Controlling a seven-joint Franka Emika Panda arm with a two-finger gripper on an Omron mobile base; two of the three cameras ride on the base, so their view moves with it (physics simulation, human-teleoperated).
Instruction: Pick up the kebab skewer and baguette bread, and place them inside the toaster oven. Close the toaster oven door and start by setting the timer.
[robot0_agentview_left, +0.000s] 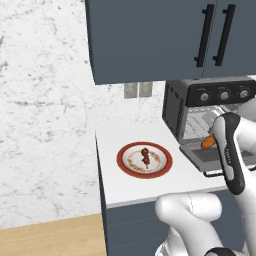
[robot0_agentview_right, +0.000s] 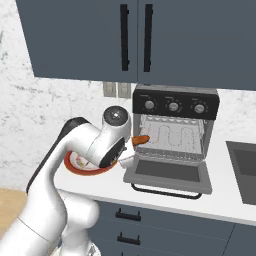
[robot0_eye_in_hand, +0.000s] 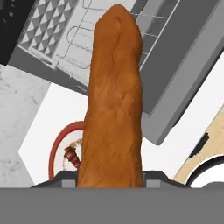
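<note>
The baguette bread (robot0_eye_in_hand: 114, 100) is a long orange-brown loaf held lengthwise in my gripper (robot0_agentview_right: 131, 146), which is shut on it. Its tip (robot0_agentview_right: 141, 139) points at the toaster oven (robot0_agentview_right: 175, 106) from just left of the opening, above the lowered toaster oven door (robot0_agentview_right: 170, 172). From the left, the same tip (robot0_agentview_left: 207, 143) pokes out past my forearm in front of the oven (robot0_agentview_left: 210, 95). The kebab skewer (robot0_agentview_left: 145, 156) lies on a red-rimmed plate (robot0_agentview_left: 127, 165) left of the oven, and it shows beside the loaf (robot0_eye_in_hand: 72, 156) from the hand.
A wire rack (robot0_agentview_right: 172, 135) sits inside the oven cavity. Dark upper cabinets (robot0_agentview_left: 150, 35) hang above the white counter (robot0_agentview_left: 115, 187). A wall outlet (robot0_agentview_left: 137, 90) is behind the plate. A sink (robot0_agentview_right: 242, 170) lies to the oven's right.
</note>
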